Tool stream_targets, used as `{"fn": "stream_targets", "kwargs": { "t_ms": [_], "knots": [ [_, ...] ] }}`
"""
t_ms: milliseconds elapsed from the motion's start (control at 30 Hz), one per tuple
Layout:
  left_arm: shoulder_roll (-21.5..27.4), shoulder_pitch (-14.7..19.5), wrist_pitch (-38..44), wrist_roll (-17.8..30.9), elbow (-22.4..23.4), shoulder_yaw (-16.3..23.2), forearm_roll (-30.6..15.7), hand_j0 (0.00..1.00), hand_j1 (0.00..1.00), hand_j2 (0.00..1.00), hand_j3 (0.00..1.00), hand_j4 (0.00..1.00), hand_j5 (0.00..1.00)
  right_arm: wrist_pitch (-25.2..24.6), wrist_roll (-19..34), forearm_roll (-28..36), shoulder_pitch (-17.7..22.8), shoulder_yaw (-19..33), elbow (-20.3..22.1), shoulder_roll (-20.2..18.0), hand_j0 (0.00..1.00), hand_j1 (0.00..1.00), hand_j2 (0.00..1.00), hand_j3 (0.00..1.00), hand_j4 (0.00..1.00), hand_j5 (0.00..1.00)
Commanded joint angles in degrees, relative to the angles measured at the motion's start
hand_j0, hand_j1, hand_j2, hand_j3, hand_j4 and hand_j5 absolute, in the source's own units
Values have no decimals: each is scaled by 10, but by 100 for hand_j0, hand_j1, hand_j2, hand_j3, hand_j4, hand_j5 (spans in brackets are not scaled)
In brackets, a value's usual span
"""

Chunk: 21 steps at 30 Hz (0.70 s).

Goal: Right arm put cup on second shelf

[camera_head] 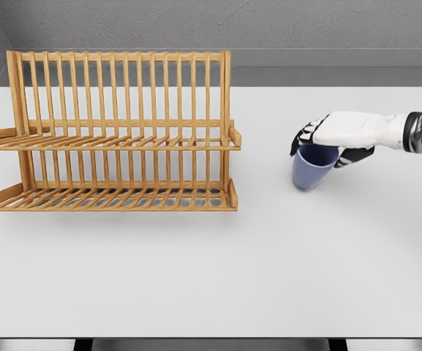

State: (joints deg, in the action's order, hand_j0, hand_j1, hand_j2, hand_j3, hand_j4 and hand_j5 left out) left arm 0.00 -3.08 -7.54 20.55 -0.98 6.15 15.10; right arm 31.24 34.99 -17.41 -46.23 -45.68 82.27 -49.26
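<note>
A white table (pixel 211 278) carries a wooden rack (pixel 115 135) and a blue cup (pixel 311 167).

On the white desk (pixel 211 278), the right robot hand (pixel 333 140), white with black fingers, grips the rim of a blue-violet plastic cup (pixel 311 167), tilted. Well apart to its left stands a two-tier wooden slatted dish rack (pixel 115 131).

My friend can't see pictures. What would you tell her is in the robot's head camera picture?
The robot's white right hand grips the rim of a blue plastic cup from above, on a white table. To the cup's left stands a two-tier wooden slatted dish rack, both shelves holding nothing. The left arm is out of view.
</note>
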Motion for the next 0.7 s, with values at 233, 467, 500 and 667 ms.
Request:
{"fn": "stream_targets", "kwargs": {
  "t_ms": [233, 467, 500, 667],
  "knots": [
    [0, 0, 0, 0, 0, 0, -1, 100, 100, 100, 100, 100, 100, 0, 0, 4, -25, 6, 2, -1, 61, 61, 61, 61, 61, 61],
    [0, 0, 0, 0, 0, 0, 0, 100, 100, 100, 100, 100, 100, 0, 0, 4, -38, 44, 2, -1, 61, 61, 61, 61, 61, 61],
    [0, 0, 0, 0, 0, 0, -1, 100, 100, 100, 100, 100, 100, 0, 0, 4, -38, 52, 2, -1, 61, 61, 61, 61, 61, 61],
    [0, 0, 0, 0, 0, 0, 0, 100, 100, 100, 100, 100, 100, 0, 0, 4, -51, 60, 2, -1, 61, 61, 61, 61, 61, 61]
  ]
}}
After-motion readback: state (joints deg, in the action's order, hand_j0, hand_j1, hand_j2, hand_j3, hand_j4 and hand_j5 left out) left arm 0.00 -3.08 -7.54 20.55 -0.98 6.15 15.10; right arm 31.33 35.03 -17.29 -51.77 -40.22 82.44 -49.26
